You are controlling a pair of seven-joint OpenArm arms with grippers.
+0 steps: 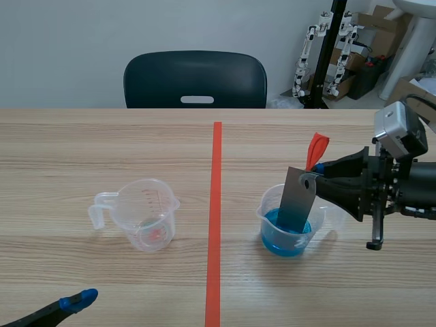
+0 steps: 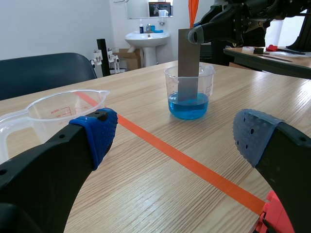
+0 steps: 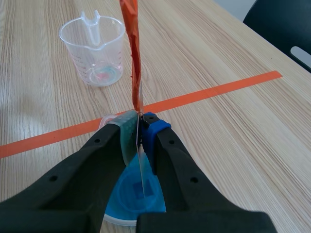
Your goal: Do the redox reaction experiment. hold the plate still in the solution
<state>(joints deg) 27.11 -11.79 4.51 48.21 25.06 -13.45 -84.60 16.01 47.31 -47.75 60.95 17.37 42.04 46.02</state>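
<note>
Right tool (image 1: 315, 178) is clamped on the plate (image 1: 297, 201), whose lower end sits in the beaker (image 1: 263, 208)!
Thin, stiff, light strip, probably slick where wet: grip the dry flat faces above the beaker's solution (image 1: 281, 242). Left tool (image 2: 175, 134) gapes, well apart from the beaker.

plate (image 1: 298, 201): dull grey, plain
strip (image 1: 317, 150) atop the plate: orange-red
solution (image 1: 285, 238): bright blue
beaker (image 1: 267, 208): clear
measuring cup (image 1: 146, 214): clear, red scale marks, reddish tint at the bottom
desk (image 1: 102, 143): pale wood grain
tape line (image 1: 216, 204): orange-red
chair (image 1: 194, 78): dark, near black
left jaws: black; pads (image 2: 97, 131) blue, dotted
right jaws: black; pads (image 3: 154, 128) one blue, one grey-green
</note>
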